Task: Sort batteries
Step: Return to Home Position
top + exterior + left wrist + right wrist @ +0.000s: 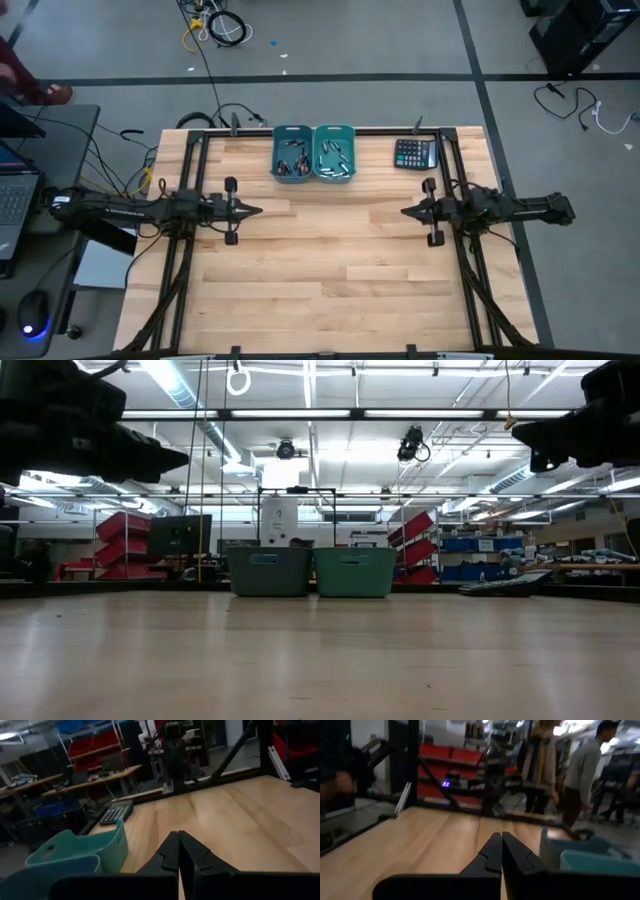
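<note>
Batteries (pixel 333 160) — all lie inside the two teal bins (pixel 313 150), which stand touching side by side at the far edge of the bench (pixel 330 280), near the calculator (pixel 415 153). The silvery ones fill the bin closer to the calculator; the dark ones (pixel 290 160) fill the bin farther from it. No battery lies loose on the bench, so sorting appears complete.

Judged handling: small rigid metal cylinders, light, smooth, prone to roll or slip. They are best taken across the middle of the barrel, with the jaws square to its axis.

Left gripper (pixel 252 210): fingers pressed together, empty, raised above the bench, well apart from the calculator and short of the bins. Right gripper (pixel 408 211): likewise closed and empty, near the calculator on its nearer side. Both arms reach inward with their tips facing each other — a parked pose, in my judgement.
</note>
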